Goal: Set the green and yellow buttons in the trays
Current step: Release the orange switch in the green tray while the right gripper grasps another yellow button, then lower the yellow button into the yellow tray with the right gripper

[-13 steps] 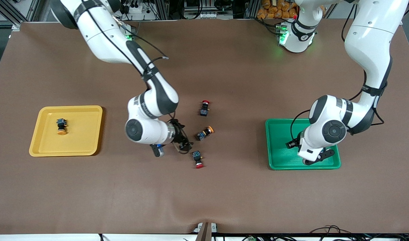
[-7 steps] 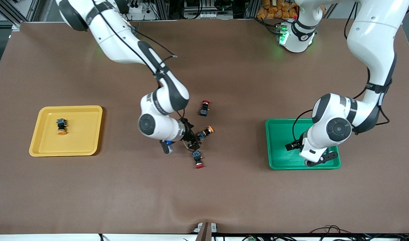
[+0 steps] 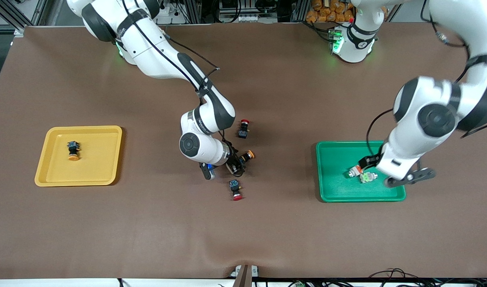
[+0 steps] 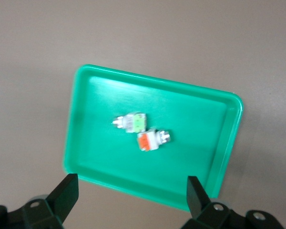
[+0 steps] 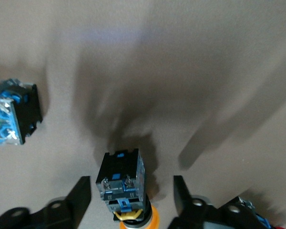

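A black-bodied button with a yellow-orange cap [image 3: 244,157] lies mid-table. My right gripper [image 3: 237,165] is down at it, open, with a finger on each side of its body in the right wrist view [image 5: 120,181]. A like button [image 3: 73,151] lies in the yellow tray [image 3: 101,163]. Two silvery buttons lie side by side in the green tray [image 3: 337,190]: an orange-capped one [image 3: 354,171] and a green-capped one [image 3: 367,176]. My left gripper [image 3: 407,177] hangs open and empty over that tray. The left wrist view shows the tray [image 4: 190,102], green cap [image 4: 133,123] and orange cap [image 4: 150,140].
Two black-bodied buttons with red caps lie by the right gripper: one [image 3: 243,128] farther from the front camera, one [image 3: 236,189] nearer. Both of them show in part in the right wrist view [image 5: 12,113]. The brown mat has black cables at its front edge.
My left arm has risen from the green tray, uncovering the two silvery buttons. My right gripper has moved toward the left arm's end and now straddles the yellow-orange button.
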Available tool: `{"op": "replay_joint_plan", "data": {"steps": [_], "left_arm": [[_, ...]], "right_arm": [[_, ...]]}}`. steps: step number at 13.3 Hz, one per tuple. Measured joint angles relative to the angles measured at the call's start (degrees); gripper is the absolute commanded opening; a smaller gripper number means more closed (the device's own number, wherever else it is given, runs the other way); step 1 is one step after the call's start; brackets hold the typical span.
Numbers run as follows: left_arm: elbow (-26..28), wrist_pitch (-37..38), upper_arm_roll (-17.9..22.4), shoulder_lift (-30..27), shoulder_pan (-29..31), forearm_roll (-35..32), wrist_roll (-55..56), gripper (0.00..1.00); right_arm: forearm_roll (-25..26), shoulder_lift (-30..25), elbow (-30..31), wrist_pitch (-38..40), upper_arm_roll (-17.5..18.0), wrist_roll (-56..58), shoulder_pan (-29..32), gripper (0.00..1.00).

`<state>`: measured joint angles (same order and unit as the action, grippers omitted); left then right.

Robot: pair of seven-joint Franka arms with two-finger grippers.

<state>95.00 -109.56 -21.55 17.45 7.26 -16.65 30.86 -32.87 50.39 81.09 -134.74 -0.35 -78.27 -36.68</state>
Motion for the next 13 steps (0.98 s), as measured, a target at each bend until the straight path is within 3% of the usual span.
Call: {"op": "replay_joint_plan", "data": {"steps": [4, 6, 10, 13], "left_arm": [[-8.40, 10.91, 0.01, -4.21, 0.22, 5.60, -7.13, 1.00], [-12.46, 14.34, 0.13, -4.83, 0.58, 9.14, -10.25, 1.00], [-14.07, 16.07, 0.29, -7.13, 1.13, 9.61, -12.43, 1.00], [-14.08, 16.90, 0.40, -8.89, 3.73, 9.79, -18.15, 1.00]], "right_arm": [[-0.01, 0.02, -0.38, 1.30, -0.92, -0.01, 0.28, 0.00], [-0.04, -0.39, -2.07, 10.24, -1.55, -0.01, 2.94, 0.00], [-0.07, -1.29, -10.09, 30.61, -1.52, 2.58, 12.86, 0.00], [0.03, -2.16, -11.47, 39.35, -1.61, 13.91, 18.75, 0.00]]}}
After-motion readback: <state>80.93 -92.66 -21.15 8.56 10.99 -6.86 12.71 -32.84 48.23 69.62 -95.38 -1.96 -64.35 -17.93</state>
